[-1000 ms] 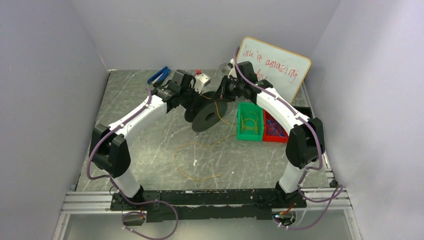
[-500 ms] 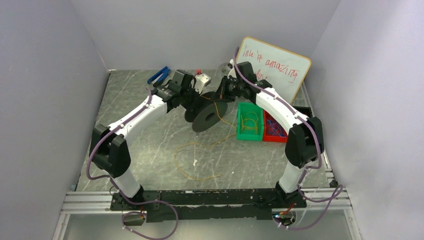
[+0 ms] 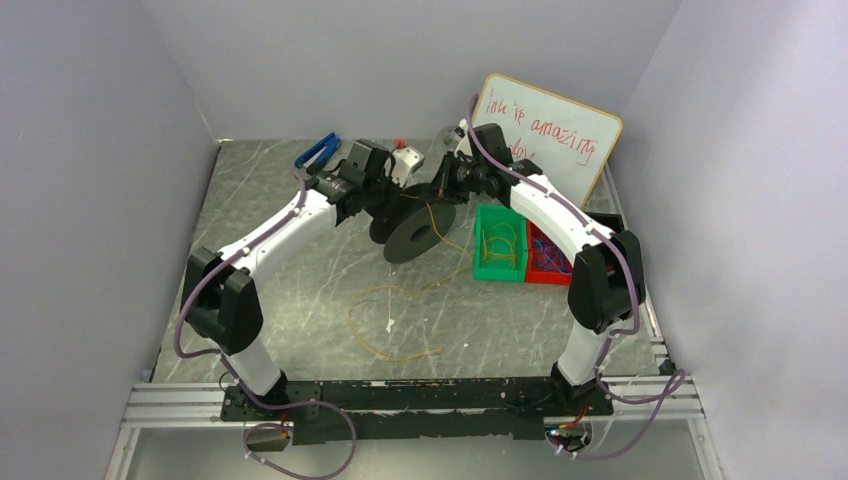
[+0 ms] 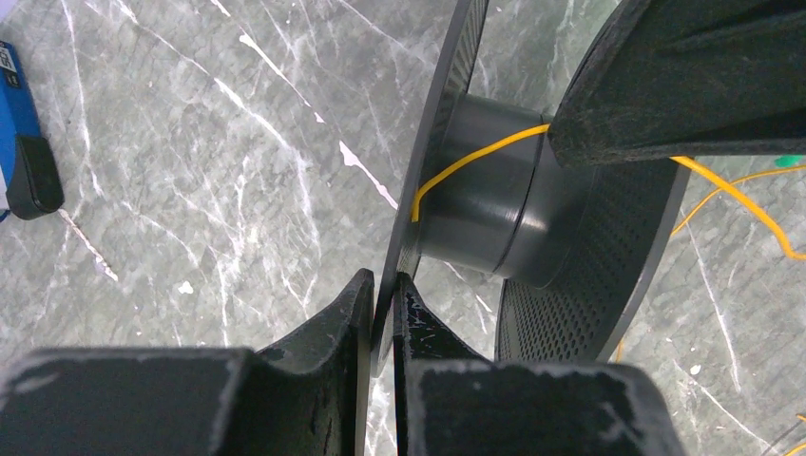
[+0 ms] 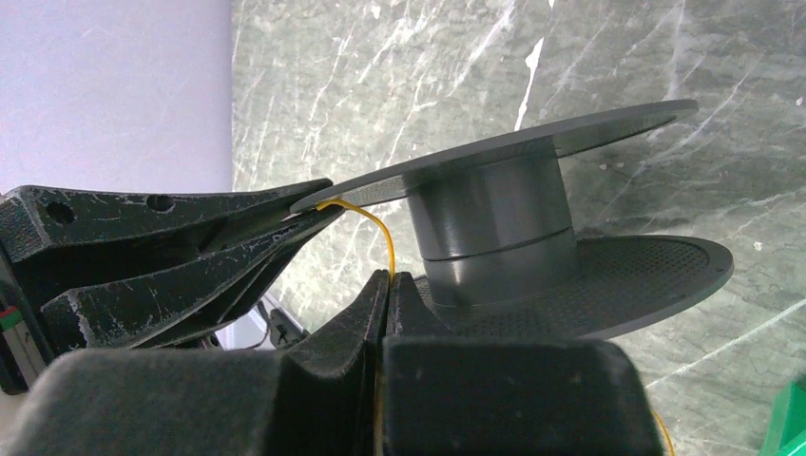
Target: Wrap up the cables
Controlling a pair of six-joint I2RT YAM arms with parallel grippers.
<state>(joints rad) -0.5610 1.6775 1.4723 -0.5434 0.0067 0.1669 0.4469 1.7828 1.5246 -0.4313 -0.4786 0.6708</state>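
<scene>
One yellow cable [image 4: 475,157] crosses the hub of the black spool [image 3: 412,232] and is pinched in my right gripper [image 5: 388,285], whose fingers are clenched on it. The rest of the cable lies in loose loops on the table [image 3: 290,270] in front of the spool. My left gripper [image 4: 383,306] clamps the spool's thin flange edge. More yellow cable fills a green bin [image 3: 499,268] nearby.

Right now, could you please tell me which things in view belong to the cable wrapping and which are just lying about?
In the job: yellow cable, black spool, left claw gripping the spool's flange, right claw pinching the cable.
Lying about: green bin, red bin, whiteboard, blue tool.
</scene>
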